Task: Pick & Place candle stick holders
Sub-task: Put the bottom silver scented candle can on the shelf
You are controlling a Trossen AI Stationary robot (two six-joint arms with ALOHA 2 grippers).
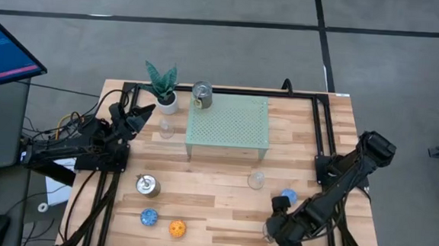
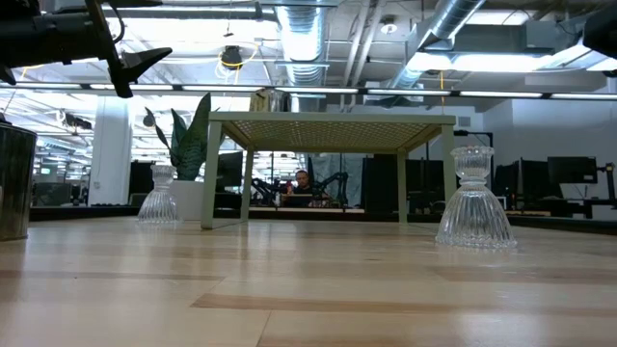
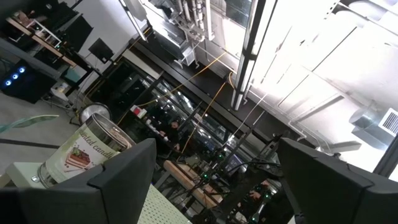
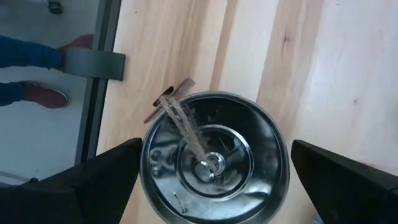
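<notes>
My right gripper (image 1: 278, 227) is open near the table's front right. It points down over a shiny silver holder (image 4: 214, 158), with one finger on either side and the holder standing on the table. My left gripper (image 1: 139, 118) is open and empty, raised at the far left beside the plant. A silver holder with a label (image 1: 201, 94) stands on the pale green stand (image 1: 231, 127) and also shows in the left wrist view (image 3: 87, 152). Clear glass holders (image 1: 166, 127) (image 1: 256, 179), a silver one (image 1: 147, 184), blue ones (image 1: 149, 217) (image 1: 288, 196) and an orange one (image 1: 177, 228) stand on the table.
A green plant in a white pot (image 1: 162, 85) stands at the far left by the stand. Black frame rails run along both table sides (image 1: 322, 137). In the low view the two glass holders (image 2: 159, 198) (image 2: 475, 202) flank the stand's legs. A person's feet show beyond the table's edge (image 4: 37, 74).
</notes>
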